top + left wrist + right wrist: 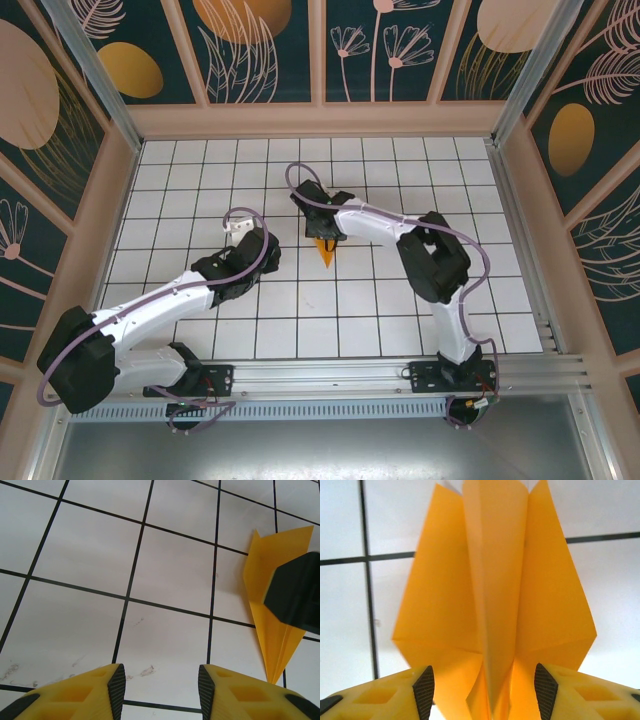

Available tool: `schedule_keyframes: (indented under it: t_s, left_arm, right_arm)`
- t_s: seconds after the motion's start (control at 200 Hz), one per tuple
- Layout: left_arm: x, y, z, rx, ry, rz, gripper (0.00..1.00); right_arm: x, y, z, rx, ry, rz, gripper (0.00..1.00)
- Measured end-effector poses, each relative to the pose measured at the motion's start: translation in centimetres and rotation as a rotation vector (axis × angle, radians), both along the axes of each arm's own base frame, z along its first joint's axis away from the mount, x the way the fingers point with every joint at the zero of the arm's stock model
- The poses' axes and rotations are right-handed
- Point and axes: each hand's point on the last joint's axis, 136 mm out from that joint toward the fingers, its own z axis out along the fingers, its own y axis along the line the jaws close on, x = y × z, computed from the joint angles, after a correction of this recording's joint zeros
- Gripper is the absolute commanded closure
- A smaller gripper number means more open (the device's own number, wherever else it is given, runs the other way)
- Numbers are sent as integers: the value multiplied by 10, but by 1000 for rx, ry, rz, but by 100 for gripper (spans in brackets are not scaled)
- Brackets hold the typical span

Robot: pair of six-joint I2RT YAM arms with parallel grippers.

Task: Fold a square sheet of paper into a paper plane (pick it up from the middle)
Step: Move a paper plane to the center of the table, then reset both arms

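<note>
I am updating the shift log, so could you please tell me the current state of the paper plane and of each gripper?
paper plane: folded into a pointed dart, lying on the tiled table, centre ridge raised.
left gripper: open and empty, over bare tiles beside the plane.
right gripper: open, fingers either side of the plane's centre ridge, not clamping it.
</note>
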Motion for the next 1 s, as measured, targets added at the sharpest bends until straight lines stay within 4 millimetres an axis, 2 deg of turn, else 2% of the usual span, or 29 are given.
schedule_keyframes:
  t_s: [0.255, 0.37, 0.505, 0.63, 0.731, 0.831, 0.866, 0.891, 0.941, 1.001]
  left_arm:
    - [0, 0, 0, 1, -1, 1, 53]
    - [1, 3, 2, 6, -12, 10, 53]
    - [3, 7, 10, 9, -41, 26, 51]
    - [4, 12, 19, 18, -78, 39, 47]
    - [4, 19, 28, 23, -117, 51, 40]
    - [2, 27, 35, 32, -156, 63, 24]
    - [2, 30, 38, 34, -172, 70, 18]
    - [1, 33, 39, 43, -182, 70, 12]
    - [0, 38, 43, 46, -204, 82, 2]
    - [-1, 44, 48, 56, -229, 98, 1]
  right_arm:
    - [0, -5, 43, 31, -101, -12, 40]
    - [-9, -19, 65, 27, -185, -29, 41]
    - [-29, -49, 107, 45, -358, -71, 41]
    - [-44, -96, 153, 61, -561, -188, 37]
    - [-54, -147, 170, 23, -693, -323, 30]
    - [-61, -199, 160, -85, -754, -455, 25]
    - [-62, -217, 151, -147, -757, -491, 7]
    - [-64, -228, 144, -190, -757, -517, 2]
    - [-67, -248, 131, -279, -747, -547, 1]
    - [-72, -268, 116, -373, -731, -580, 1]
